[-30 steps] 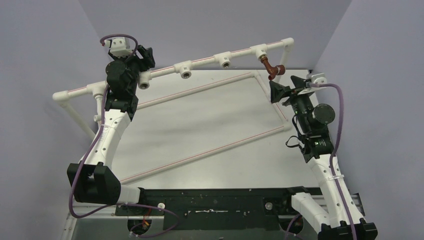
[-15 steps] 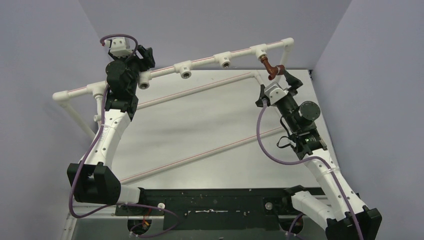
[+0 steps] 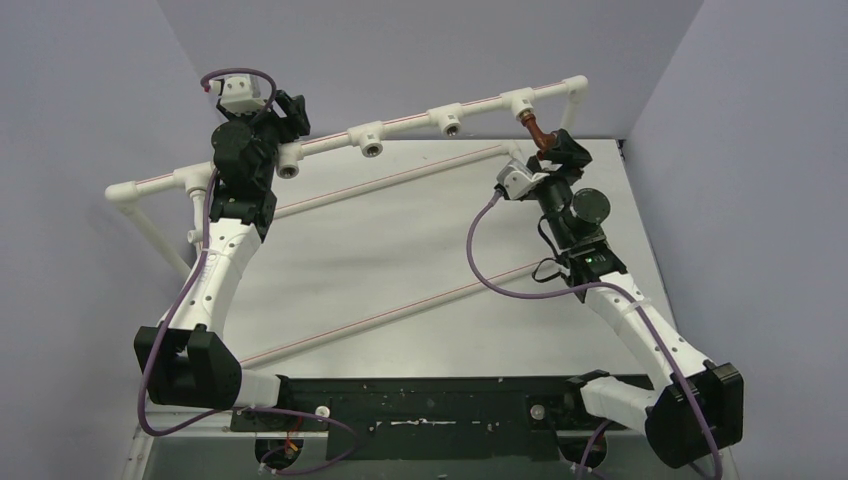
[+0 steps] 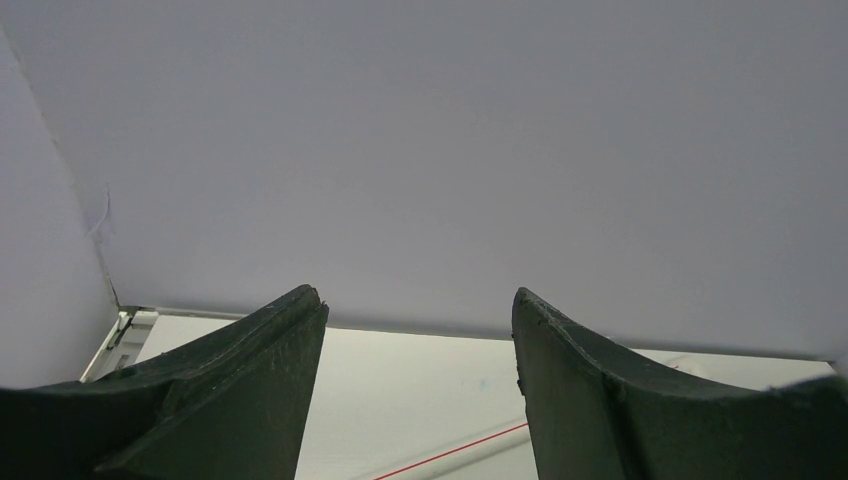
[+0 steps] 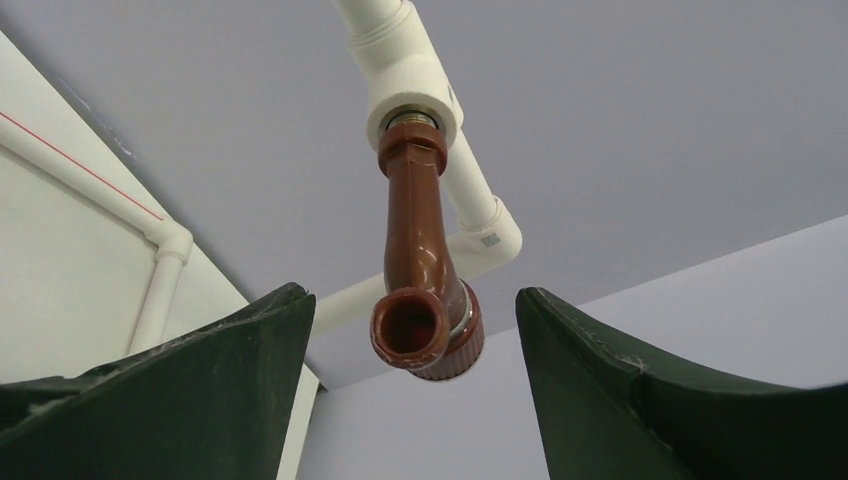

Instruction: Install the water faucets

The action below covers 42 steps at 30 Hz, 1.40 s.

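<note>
Stiff, glossy, probably slippery, the brown faucet (image 5: 420, 250) hangs between the open right jaws, untouched; best gripped at its ribbed knob end. Left jaws open, empty.

Light is even, diffuse and moderately bright, coming from overhead. Walls (image 3: 430, 50) read flat, matte lavender-grey. Faint soft-edged shadows lie on the table (image 3: 400, 250). Narrow glossy highlights run along the brown faucet (image 5: 415, 240) in the right wrist view. Top view is sharp throughout.

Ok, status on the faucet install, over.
Left gripper open, empty. Right gripper open, lined up on brown faucet, not gripping. Faucet seated in tee socket. Path clear.
</note>
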Each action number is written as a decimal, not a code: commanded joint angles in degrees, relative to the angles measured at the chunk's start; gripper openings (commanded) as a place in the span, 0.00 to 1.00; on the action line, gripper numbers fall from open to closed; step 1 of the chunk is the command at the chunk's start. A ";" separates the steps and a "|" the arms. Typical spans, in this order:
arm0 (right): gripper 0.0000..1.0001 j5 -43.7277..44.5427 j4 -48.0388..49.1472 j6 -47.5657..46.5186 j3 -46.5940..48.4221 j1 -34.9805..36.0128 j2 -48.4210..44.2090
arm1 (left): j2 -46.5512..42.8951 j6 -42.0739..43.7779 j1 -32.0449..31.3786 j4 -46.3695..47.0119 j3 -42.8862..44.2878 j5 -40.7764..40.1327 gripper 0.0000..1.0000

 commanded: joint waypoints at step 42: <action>0.00 2.41 4.00 53.42 9.10 -0.09 2.75 | 5.29 1.09 -0.06 -12.78 -3.39 -0.63 0.66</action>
